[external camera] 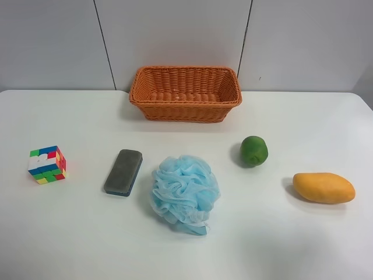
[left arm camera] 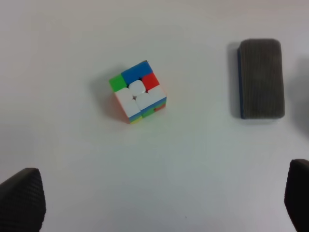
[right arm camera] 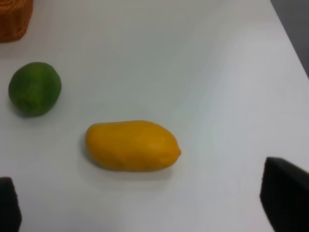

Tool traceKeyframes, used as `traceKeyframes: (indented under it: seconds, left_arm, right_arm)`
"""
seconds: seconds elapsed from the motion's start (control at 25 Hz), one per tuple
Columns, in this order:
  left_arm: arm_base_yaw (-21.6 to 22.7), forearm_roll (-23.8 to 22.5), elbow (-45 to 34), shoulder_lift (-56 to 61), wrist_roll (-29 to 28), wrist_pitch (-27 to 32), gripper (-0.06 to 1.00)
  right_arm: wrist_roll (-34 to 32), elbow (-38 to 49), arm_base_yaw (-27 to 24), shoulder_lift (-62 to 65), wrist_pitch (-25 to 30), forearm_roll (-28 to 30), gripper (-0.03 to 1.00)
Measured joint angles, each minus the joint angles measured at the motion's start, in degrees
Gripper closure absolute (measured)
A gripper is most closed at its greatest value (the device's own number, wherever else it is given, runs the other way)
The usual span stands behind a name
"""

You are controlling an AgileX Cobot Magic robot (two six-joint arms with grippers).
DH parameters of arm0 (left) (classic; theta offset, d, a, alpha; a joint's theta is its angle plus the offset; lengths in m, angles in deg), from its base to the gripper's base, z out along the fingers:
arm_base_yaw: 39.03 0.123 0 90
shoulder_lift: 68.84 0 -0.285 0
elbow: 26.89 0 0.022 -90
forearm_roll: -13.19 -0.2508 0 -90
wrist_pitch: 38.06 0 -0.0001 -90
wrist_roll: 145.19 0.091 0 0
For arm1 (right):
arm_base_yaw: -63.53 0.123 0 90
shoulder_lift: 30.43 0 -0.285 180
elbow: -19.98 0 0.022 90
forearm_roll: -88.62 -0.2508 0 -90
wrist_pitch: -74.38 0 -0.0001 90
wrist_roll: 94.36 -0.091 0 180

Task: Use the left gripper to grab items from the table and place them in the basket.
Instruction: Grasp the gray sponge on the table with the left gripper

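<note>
The orange wicker basket (external camera: pixel 185 93) stands at the back of the white table (external camera: pixel 70 233) and holds nothing that shows. In front of it lie a multicoloured puzzle cube (external camera: pixel 46 164), a dark grey eraser block (external camera: pixel 123 172), a light blue bath puff (external camera: pixel 185 192), a round green fruit (external camera: pixel 254 150) and a yellow-orange mango (external camera: pixel 323 188). No arm shows in the exterior high view. My left gripper (left arm camera: pixel 157 203) hangs open above the table near the cube (left arm camera: pixel 138 92) and the eraser (left arm camera: pixel 260 78). My right gripper (right arm camera: pixel 145 203) hangs open near the mango (right arm camera: pixel 132 145) and green fruit (right arm camera: pixel 35 88).
A grey panelled wall (external camera: pixel 186 35) rises behind the table. The table's edge and a dark floor (right arm camera: pixel 294 29) show in the right wrist view. A corner of the basket (right arm camera: pixel 14 19) shows there too.
</note>
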Motion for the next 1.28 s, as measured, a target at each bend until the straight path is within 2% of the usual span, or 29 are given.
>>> traceKeyframes:
  seconds: [0.24,0.48,0.6,0.92,1.28]
  left_arm:
    - [-10.0,-3.7,5.6,-17.2,-7.2,-2.3,-0.05]
    - [-19.7,-4.2,6.9,-30.7,-15.9,-7.6,-0.05]
    - [-22.9,-4.2,7.3,-36.3,-18.7,-10.8,-0.05]
    - [-24.5,-3.2,7.3,-48.4,-20.5,-16.9,-0.05]
    - [-24.5,-1.8,7.3,-55.2,-20.7,-23.1,-0.05]
  right_arm:
    - [0.0,0.0,0.0,0.0,0.0,0.0,-0.03]
    - [0.0,0.0,0.0,0.0,0.0,0.0,-0.03]
    - [0.0,0.0,0.0,0.0,0.0,0.0,-0.03]
    - [0.0,0.0,0.0,0.0,0.0,0.0,-0.03]
    - [0.0,0.0,0.0,0.0,0.0,0.0,-0.03]
